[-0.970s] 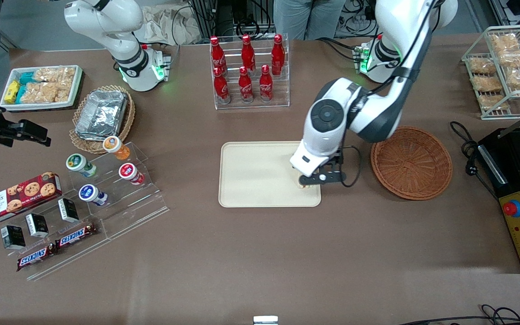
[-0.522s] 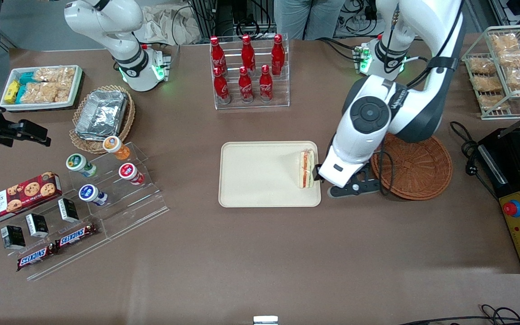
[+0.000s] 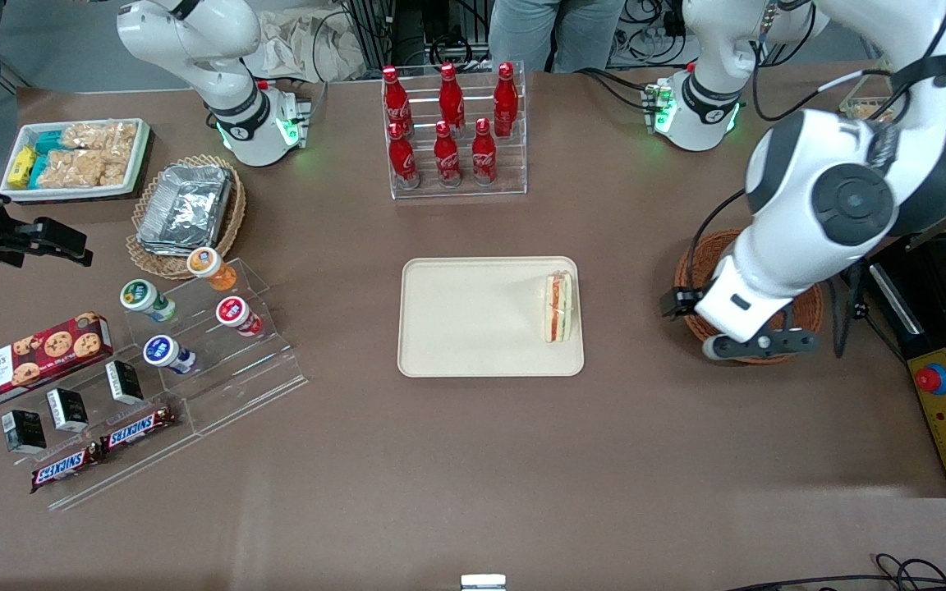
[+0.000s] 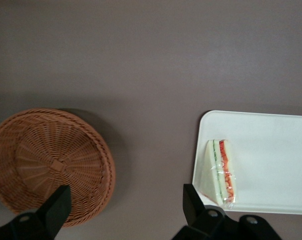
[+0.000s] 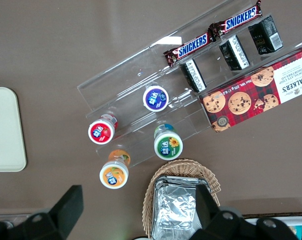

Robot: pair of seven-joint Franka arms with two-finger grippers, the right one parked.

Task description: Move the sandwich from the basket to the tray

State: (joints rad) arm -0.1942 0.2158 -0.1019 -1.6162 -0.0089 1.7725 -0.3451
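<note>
Hand [image 4: 123, 210] agape — seemingly above table between wicker basket [image 3: 691, 263] and tray

Brown table [image 3: 440, 460] carrying: tray [image 3: 473, 320] sitting mid-table; basket [image 3: 691, 267] lying beside it toward working arm's end, gripper [image 3: 756, 345] hovering over table between basket and tray; 6-bottle rack [image 3: 455, 131] standing near robots' edge; foil-container basket [image 3: 185, 209] resting toward parked arm's end.

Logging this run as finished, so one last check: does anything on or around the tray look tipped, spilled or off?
Nothing stands out. The sandwich lies whole on the tray, near the edge facing the empty basket. The open hand hangs above the table between them.
</note>
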